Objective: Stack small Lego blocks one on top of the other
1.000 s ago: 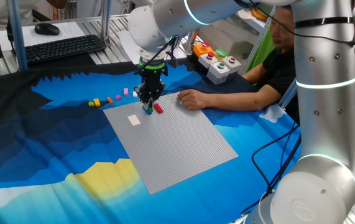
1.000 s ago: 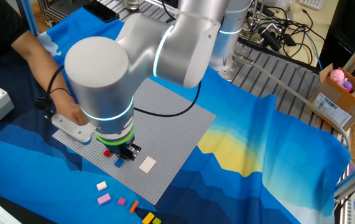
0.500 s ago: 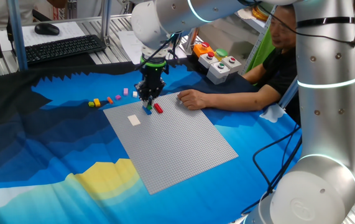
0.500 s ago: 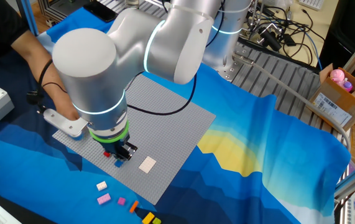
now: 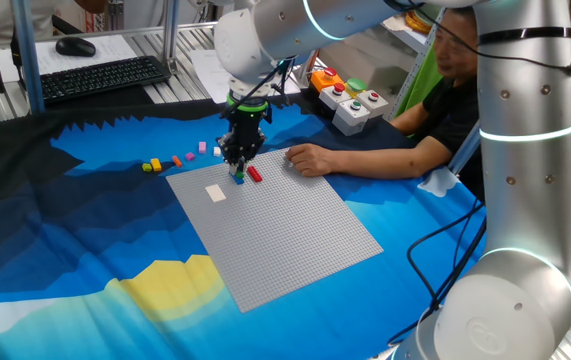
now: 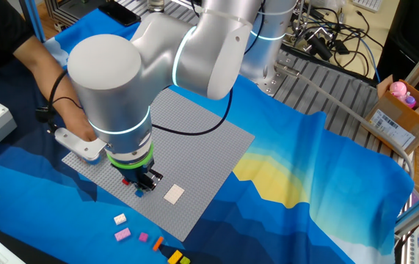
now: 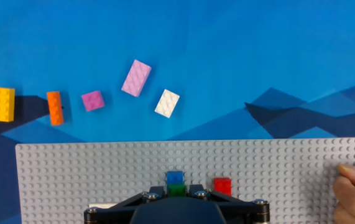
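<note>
My gripper point(image 5: 237, 163) point(image 6: 144, 183) stands over the middle of the far edge of the grey baseplate point(image 5: 285, 235). In the hand view the gripper point(image 7: 176, 190) is shut on a green block point(image 7: 176, 188), which sits right against a blue block point(image 7: 176, 178) on the plate. A red block point(image 7: 222, 185) lies just right of them. Off the plate, on the blue cloth, lie a white block point(image 7: 166, 102), two pink blocks point(image 7: 136, 78) point(image 7: 92, 100), an orange block point(image 7: 54, 107) and a yellow block point(image 7: 3, 104).
A person's hand point(image 5: 310, 158) point(image 7: 354, 183) rests on the plate's far corner beside the red block. A cream flat tile point(image 5: 215, 193) point(image 6: 173, 193) lies on the plate. A grey button box point(image 5: 355, 105) stands behind, and a keyboard point(image 5: 100, 78) at the back left.
The arm has shifted very slightly over the same spot. The blocks on the cloth have not moved.
</note>
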Motion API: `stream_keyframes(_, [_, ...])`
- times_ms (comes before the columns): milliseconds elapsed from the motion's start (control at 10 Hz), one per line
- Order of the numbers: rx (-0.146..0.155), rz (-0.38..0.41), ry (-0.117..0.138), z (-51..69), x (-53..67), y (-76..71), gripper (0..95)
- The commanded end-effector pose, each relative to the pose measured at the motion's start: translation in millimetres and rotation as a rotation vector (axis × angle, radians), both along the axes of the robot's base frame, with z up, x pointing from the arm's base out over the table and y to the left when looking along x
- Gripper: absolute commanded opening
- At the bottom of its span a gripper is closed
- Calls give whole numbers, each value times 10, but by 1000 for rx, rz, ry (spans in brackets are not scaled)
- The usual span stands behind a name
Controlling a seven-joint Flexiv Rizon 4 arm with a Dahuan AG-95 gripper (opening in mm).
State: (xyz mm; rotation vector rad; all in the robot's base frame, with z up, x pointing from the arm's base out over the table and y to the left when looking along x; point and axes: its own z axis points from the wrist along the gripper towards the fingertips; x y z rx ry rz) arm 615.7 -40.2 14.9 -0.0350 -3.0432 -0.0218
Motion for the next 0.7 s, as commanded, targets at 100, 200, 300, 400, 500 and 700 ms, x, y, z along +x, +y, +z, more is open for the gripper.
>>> stream_keyframes(100, [2, -8, 0, -24, 11, 9, 0])
stream_keyframes(200, [6, -17, 5, -8, 19, 17, 0])
stream_keyframes(300, [7, -21, 7, -1, 20, 23, 0])
stream_keyframes(400, [7, -22, 3, -20, 22, 27, 0])
stream_keyframes(500, [5, -20, 0, -26, 23, 27, 0])
stream_keyframes(700, [4, -23, 3, -21, 22, 27, 0])
